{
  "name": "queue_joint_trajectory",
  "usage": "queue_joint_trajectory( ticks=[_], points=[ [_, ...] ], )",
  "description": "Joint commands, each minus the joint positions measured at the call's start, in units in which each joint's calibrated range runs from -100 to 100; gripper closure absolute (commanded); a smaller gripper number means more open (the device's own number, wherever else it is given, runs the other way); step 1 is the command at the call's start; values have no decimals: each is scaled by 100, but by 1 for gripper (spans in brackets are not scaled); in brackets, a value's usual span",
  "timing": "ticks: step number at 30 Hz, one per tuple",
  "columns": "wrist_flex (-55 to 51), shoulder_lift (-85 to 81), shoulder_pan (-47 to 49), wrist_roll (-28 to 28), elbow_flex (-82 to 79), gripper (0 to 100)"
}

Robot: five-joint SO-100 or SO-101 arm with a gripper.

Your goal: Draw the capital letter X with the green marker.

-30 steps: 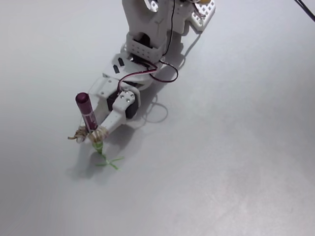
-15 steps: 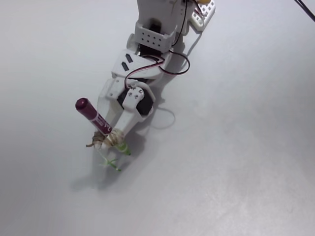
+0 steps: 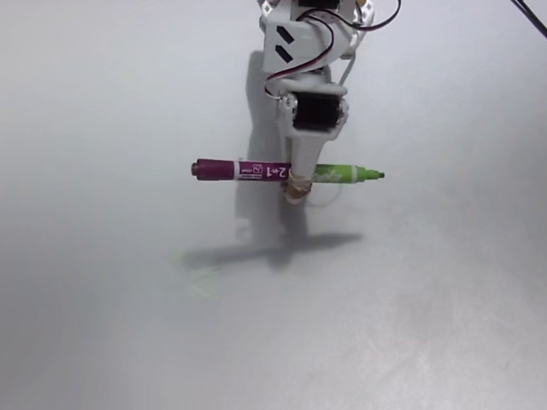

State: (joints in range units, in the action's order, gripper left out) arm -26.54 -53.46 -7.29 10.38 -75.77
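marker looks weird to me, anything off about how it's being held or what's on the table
The gripper holds the green marker sideways, lying level, its green tip pointing right rather than down at the table. Its shadow falls well below it, so it seems lifted. Faint green marks lie lower left.

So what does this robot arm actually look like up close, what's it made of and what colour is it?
The arm is built of white plastic-looking shells with slanted dark slots on one panel. A black boxy motor sits in the wrist, and thin red, black and white wires loop around the outside. The gripper narrows to slim pale fingers with tan, tape-like wrapping near the tips.
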Motion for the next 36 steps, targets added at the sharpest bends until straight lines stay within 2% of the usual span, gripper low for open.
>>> queue_joint_trajectory(
  ticks=[1,7,18,25,36],
  points=[
    [-218,-800,135,-547,-520,99],
    [-276,-1383,430,-1099,-1103,99],
    [-390,-2204,468,-987,-2064,99],
    [-979,-2524,353,-728,-2298,99],
    [-1984,-2851,230,-703,-2307,99]
  ],
)
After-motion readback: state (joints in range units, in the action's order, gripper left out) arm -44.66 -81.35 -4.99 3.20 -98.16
